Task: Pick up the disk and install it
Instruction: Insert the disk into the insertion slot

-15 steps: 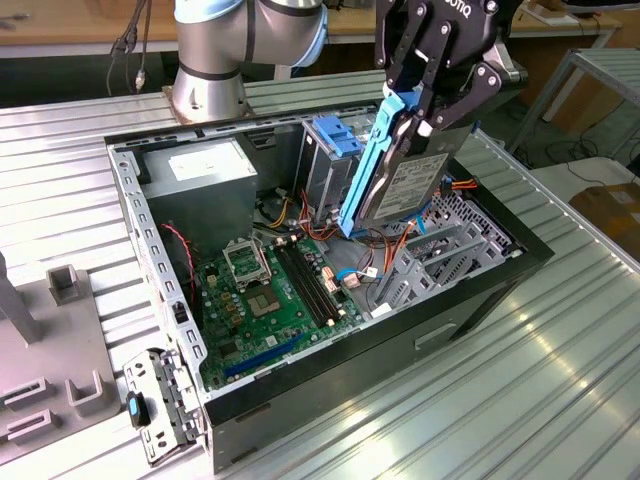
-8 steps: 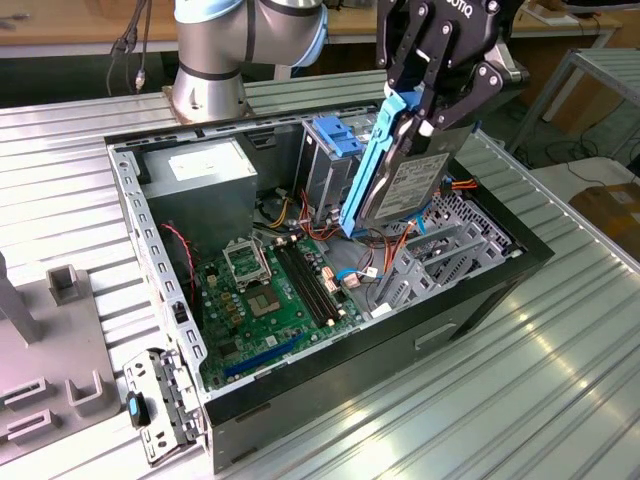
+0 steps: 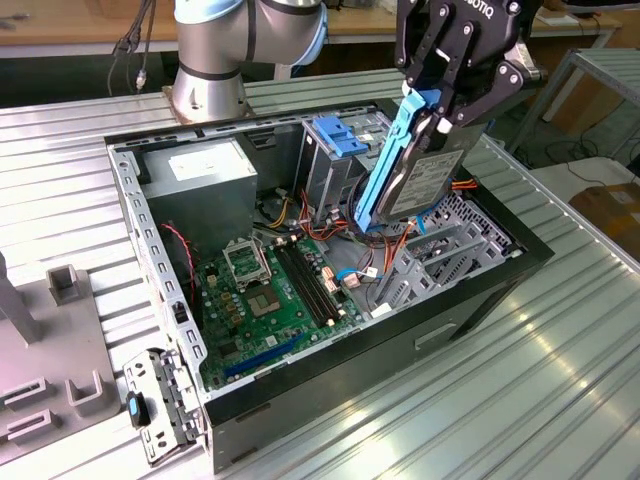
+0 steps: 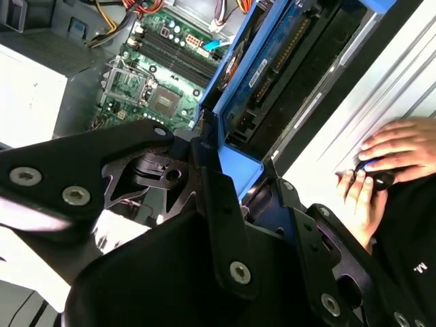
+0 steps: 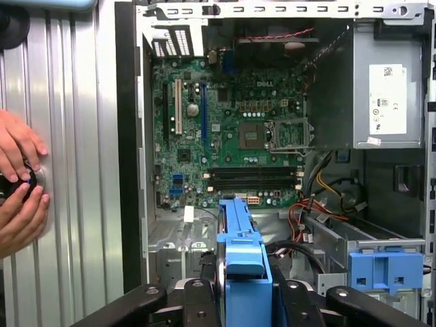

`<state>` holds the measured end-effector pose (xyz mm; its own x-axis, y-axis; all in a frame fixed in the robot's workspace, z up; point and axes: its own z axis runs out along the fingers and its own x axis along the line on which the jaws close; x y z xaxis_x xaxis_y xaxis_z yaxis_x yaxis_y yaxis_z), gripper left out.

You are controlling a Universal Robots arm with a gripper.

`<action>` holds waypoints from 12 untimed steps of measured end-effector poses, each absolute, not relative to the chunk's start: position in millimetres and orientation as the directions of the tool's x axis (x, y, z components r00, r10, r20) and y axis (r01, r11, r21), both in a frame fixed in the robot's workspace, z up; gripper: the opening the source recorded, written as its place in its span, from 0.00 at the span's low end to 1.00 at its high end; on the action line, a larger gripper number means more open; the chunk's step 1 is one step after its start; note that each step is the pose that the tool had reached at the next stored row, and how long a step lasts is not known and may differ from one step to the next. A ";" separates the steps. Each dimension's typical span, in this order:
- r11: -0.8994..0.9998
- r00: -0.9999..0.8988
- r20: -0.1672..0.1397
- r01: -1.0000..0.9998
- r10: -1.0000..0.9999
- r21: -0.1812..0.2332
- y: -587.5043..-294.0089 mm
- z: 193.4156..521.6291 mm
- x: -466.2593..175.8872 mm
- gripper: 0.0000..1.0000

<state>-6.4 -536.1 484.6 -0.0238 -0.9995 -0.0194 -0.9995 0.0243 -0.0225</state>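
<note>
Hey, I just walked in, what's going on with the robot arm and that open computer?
The robot arm's black gripper is clamped on the disk, a flat grey metal hard drive framed by a bright blue plastic carrier. It holds the disk steeply tilted over the open black computer case, on the exterior view's right of the green motherboard. The disk is not yet seated in a bay. In both wrist views a person's hands rest on the ribbed metal table beside the case, around a small dark object.
</note>
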 end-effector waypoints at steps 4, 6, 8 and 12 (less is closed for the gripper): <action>0.024 -0.023 -0.018 -0.999 -1.000 -0.039 -538.5 484.0 -6.0 0.37; 0.023 -0.023 0.012 -0.999 -1.000 -0.040 -540.2 483.4 -5.3 0.37; 0.023 -0.023 0.019 -0.999 -1.000 -0.040 -540.4 482.3 0.6 0.37; 0.022 -0.023 0.024 -0.999 -0.999 -0.040 -541.0 480.4 24.1 0.37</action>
<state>24.1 -541.0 480.4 -0.0232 -0.9995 0.0236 -0.9989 0.0223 -0.0401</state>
